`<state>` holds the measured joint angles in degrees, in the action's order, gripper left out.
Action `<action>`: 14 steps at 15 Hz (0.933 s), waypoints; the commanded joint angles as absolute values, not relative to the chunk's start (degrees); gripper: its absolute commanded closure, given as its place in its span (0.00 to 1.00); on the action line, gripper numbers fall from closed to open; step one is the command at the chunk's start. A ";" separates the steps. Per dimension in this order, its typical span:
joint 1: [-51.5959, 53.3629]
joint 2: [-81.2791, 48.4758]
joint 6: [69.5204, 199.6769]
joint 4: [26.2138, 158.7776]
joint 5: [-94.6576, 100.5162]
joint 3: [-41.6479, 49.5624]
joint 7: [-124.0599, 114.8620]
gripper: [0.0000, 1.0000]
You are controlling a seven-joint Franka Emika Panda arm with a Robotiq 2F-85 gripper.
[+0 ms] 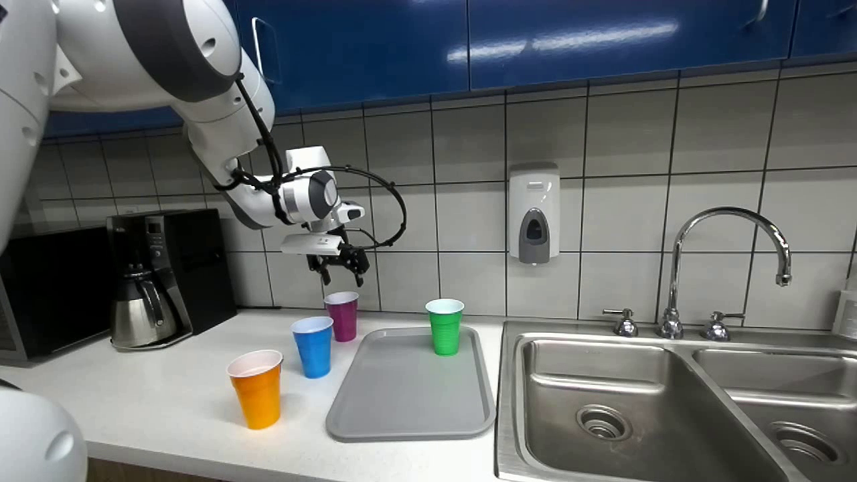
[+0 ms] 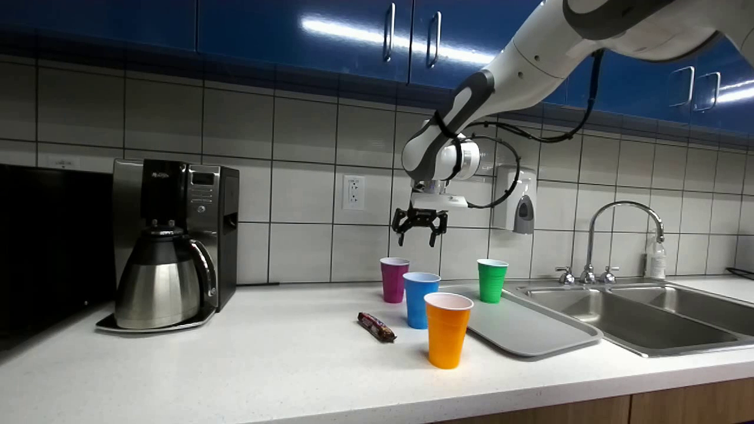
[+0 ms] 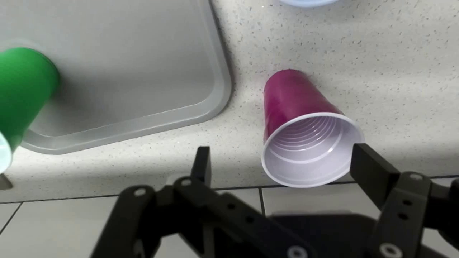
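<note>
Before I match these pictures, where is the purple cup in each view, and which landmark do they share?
In an exterior view: purple cup, left of centre, below the open gripper.
In an exterior view: purple cup, slightly right of centre, lower half.
Wrist view: purple cup, right of centre, about mid-height.
Shared landmark: green cup on the gray tray.

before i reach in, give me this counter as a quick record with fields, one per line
Jaws: open, holding nothing, raised above the purple plastic cup
On countertop: purple plastic cup, blue plastic cup, orange plastic cup, all upright on the white countertop
On tray: green plastic cup, upright on the gray serving tray, toward the tiled wall
Loose item: apparently a wrapped snack bar, near the blue plastic cup
Appliance: coffee maker with a steel carafe
Wall fixture: soap dispenser
Sink: double-basin steel sink, beside the tray
</note>
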<state>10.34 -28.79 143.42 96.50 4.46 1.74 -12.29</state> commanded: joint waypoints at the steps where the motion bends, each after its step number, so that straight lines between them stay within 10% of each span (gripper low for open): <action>1: 8.63 -25.45 142.47 100.00 3.86 0.94 -11.23 0.00; 14: 5.66 -21.41 143.56 105.76 4.32 2.42 -11.62 0.00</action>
<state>6.82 -24.36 143.48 102.55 4.47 2.52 -12.29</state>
